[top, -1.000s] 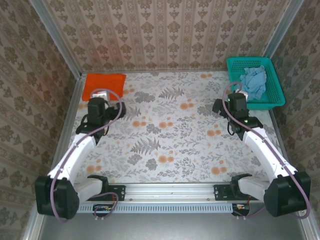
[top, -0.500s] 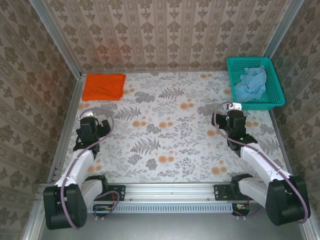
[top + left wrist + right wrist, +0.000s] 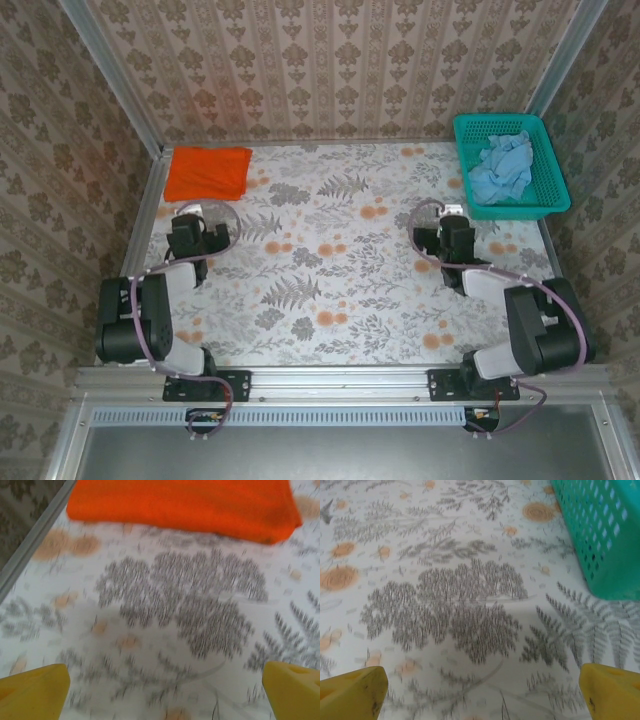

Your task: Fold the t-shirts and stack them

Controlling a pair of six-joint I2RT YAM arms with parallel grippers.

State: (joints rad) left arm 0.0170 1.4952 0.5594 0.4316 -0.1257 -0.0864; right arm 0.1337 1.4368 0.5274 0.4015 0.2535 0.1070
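The bright orange cloth t-shirt (image 3: 208, 172) lies folded at the top view's upper left, so I judge the pale blue cloth t-shirt (image 3: 503, 165), crumpled in the teal plastic mesh basket (image 3: 520, 209) at upper right, comes next: reach in and lift it out. The left gripper (image 3: 165, 680), just below the orange one, and the right gripper (image 3: 482, 682), lower left of the basket, are both spread wide and empty

L wrist view: the orange shirt (image 3: 185, 505) is blurred throughout and cut off by the top edge, so its far side isn't seen. The left gripper (image 3: 165, 692) is clipped at the bottom corners, w/ the yellow fingertips (image 3: 35, 692) partly shown; same for the right gripper (image 3: 482, 695). The basket (image 3: 600, 535) is cut by the top & right edges. From above, the blue shirt (image 3: 503, 165) is too small for its folds to be told.
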